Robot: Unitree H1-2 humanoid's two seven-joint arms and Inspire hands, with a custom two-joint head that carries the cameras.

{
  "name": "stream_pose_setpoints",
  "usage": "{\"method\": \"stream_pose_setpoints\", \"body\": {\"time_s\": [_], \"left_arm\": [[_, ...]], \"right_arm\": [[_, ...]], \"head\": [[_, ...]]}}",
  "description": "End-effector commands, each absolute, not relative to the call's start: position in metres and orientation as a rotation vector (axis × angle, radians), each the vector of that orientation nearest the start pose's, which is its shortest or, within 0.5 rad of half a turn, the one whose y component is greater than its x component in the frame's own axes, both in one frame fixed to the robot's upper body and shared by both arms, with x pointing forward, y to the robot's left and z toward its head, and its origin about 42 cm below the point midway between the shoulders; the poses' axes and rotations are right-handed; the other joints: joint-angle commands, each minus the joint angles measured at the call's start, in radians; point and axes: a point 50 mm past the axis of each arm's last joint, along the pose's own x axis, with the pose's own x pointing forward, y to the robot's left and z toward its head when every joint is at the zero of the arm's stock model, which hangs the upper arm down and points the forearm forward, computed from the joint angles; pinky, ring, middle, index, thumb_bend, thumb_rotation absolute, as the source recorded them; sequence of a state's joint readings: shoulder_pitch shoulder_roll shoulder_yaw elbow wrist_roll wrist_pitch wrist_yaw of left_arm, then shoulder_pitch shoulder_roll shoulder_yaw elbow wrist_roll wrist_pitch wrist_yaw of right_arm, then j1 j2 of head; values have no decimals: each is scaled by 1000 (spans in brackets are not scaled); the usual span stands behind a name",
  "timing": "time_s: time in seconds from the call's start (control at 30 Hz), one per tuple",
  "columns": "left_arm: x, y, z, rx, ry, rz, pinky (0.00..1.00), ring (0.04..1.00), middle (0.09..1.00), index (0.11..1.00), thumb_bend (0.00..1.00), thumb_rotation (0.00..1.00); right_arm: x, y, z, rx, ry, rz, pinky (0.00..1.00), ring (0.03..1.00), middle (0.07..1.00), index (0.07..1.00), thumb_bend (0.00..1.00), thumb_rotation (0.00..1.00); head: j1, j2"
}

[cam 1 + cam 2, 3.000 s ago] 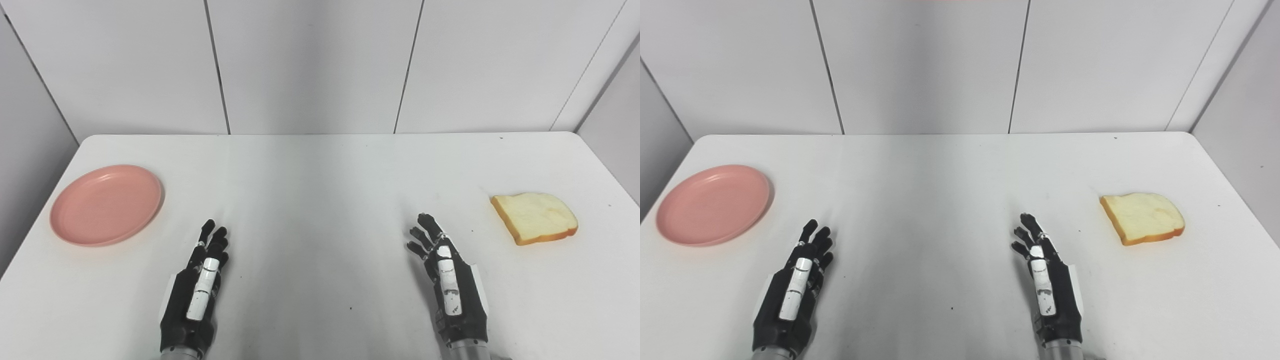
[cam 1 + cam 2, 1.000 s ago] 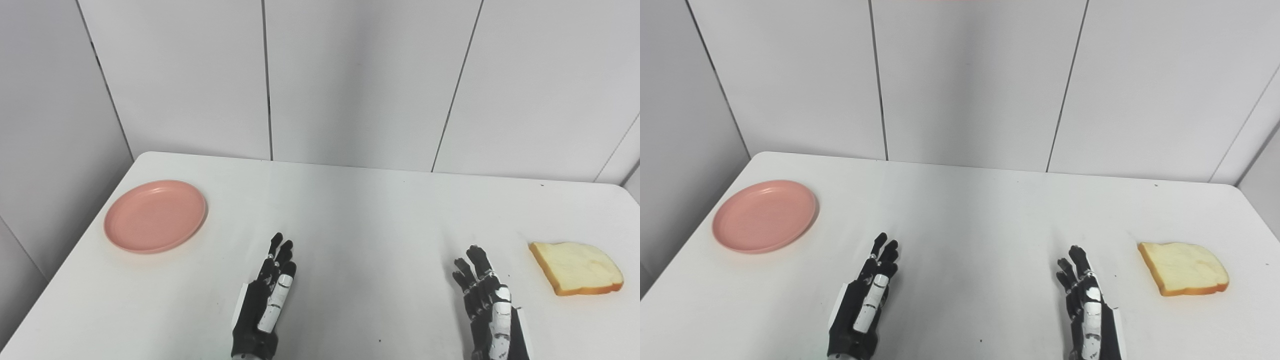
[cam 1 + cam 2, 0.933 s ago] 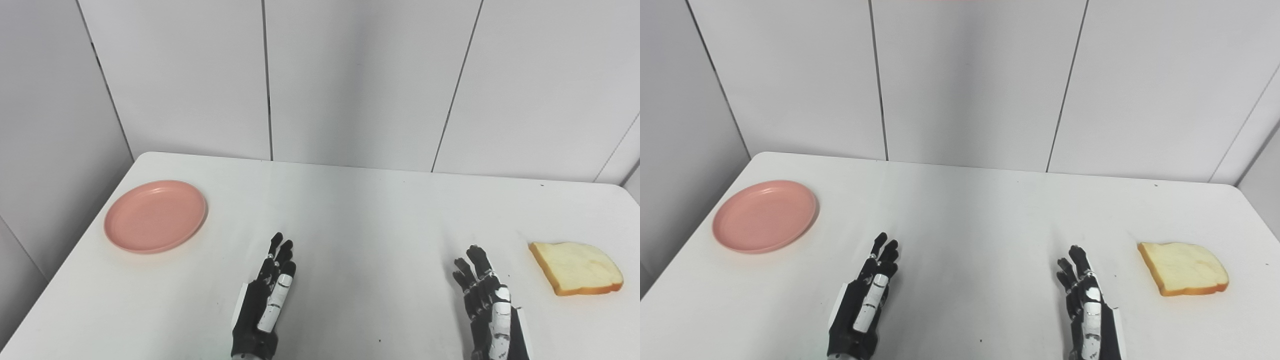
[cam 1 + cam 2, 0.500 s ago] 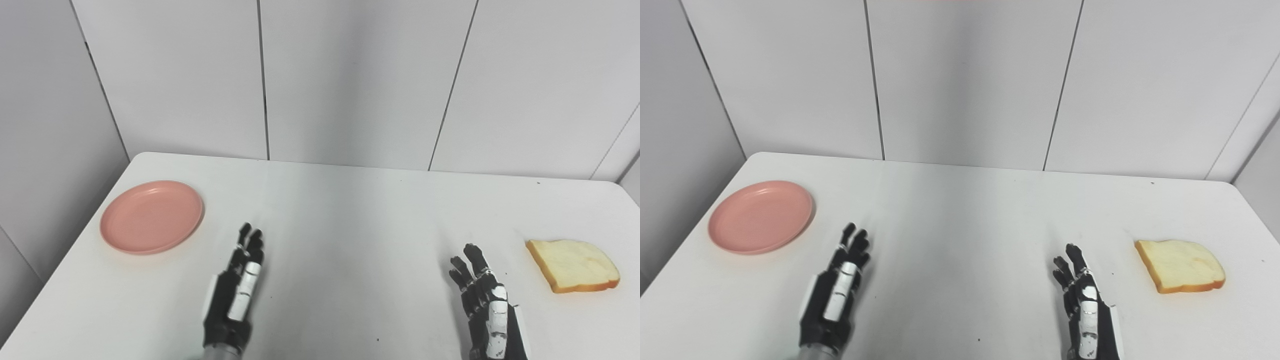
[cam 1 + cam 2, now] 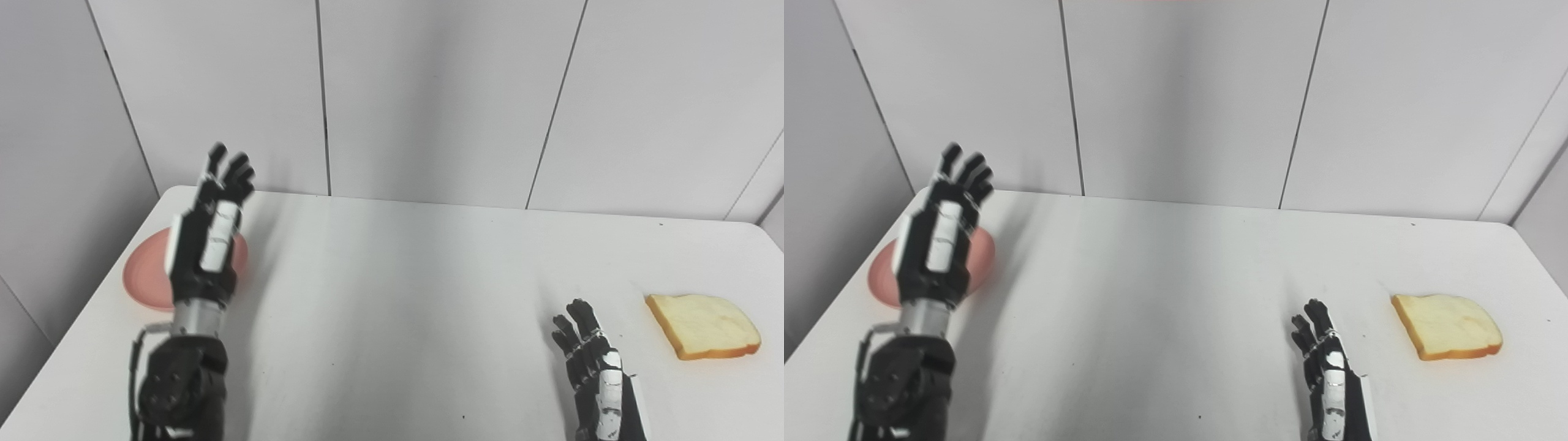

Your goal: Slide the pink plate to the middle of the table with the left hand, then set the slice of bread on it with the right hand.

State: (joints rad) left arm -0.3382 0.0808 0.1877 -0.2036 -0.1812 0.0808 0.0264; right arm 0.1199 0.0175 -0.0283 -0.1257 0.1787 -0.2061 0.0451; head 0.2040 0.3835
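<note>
A pink plate (image 5: pixel 139 284) lies near the table's left edge, mostly hidden behind my left hand (image 5: pixel 208 229). That hand is raised above the table in front of the plate, open, with its fingers spread and pointing up and nothing in it. A slice of bread (image 5: pixel 704 325) with a brown crust lies flat at the right side of the table. My right hand (image 5: pixel 597 380) rests low by the front edge, left of the bread and apart from it, open and empty.
The white table (image 5: pixel 404 306) ends at grey wall panels (image 5: pixel 429 98) behind and on the left. Its rounded right corner (image 5: pixel 756 229) is in view. My left forearm (image 5: pixel 177 380) rises from the front left.
My left hand has lifted off the table and swung up and to the left, so it now covers most of the pink plate. The right hand, bread and plate have stayed put.
</note>
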Motion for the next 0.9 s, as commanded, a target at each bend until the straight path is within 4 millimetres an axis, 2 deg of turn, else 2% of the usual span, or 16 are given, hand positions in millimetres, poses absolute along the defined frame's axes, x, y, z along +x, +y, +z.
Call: {"method": "stream_pose_setpoints", "body": {"time_s": [0.0,0.17,0.23,0.37,0.53,0.63,0.7,0.87], "left_arm": [[366,270,277,-128,-529,90,855,898,882,924,887,688],[378,301,280,-123,-541,164,866,887,872,914,922,679],[384,315,279,-116,-551,207,828,882,876,921,948,676],[400,346,269,-97,-573,256,783,867,887,943,962,677],[424,383,259,-82,-565,290,747,865,894,913,997,677],[437,406,256,-80,-559,292,785,858,883,941,976,665],[444,421,254,-63,-555,295,817,886,890,959,973,679],[456,444,248,-31,-530,313,840,902,901,962,996,698]], "right_arm": [[221,-239,72,144,-73,-70,898,887,902,912,709,1000],[221,-238,71,144,-71,-68,862,861,871,911,700,1000],[222,-238,70,140,-71,-64,855,853,866,912,703,1000],[222,-236,70,134,-76,-62,835,840,856,908,704,1000],[222,-233,70,145,-69,-68,809,812,835,898,727,1000],[221,-232,71,142,-69,-62,810,809,836,901,732,1000],[221,-232,71,140,-70,-58,804,805,833,902,734,1000],[222,-231,70,132,-76,-49,775,787,815,892,722,1000]], "head": [[0,1],[0,-8],[-2,-11],[-7,-16],[-10,-14],[-15,-11],[-17,-11],[-22,-17]]}}
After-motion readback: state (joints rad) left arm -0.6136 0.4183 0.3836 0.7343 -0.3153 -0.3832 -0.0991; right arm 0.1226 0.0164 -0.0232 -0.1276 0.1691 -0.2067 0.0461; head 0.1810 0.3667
